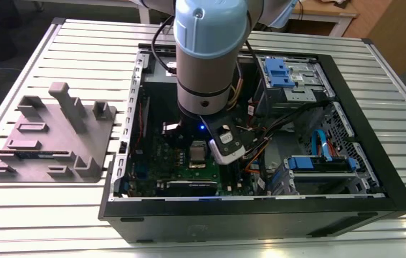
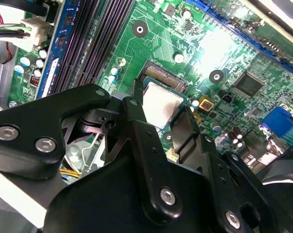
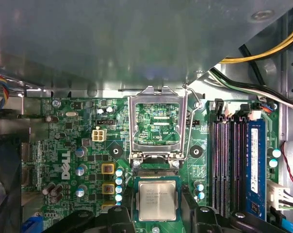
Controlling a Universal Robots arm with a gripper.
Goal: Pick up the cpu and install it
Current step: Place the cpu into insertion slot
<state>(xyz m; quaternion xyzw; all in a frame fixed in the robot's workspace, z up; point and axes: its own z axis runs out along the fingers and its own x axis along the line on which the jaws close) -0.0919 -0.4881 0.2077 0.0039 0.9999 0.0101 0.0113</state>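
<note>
The gripper (image 2: 161, 110) is down inside the open PC case (image 1: 260, 215), right over the motherboard (image 3: 64, 145), with the cpu (image 3: 157, 199) sitting between its fingers (image 2: 137, 114). As far as I can tell, the fingers are pinched in on two opposite edges of the chip, still fairly wide open, with nothing else in them. Grabbing it by the rim makes sense, since it keeps the lid and the underside untouched and the chip flat.

It's level over the socket (image 3: 154, 172), but a strip of gold contacts peeks out past one edge, so I'd say it's not seated. The hinged metal frame (image 3: 132, 126) is flipped up out of the way, which leaves the socket open for it.

The chip itself is a small flat square with a dull silver lid, a thin green border and faint print on top. The memory slots (image 3: 226, 165) run just beside it.
</note>
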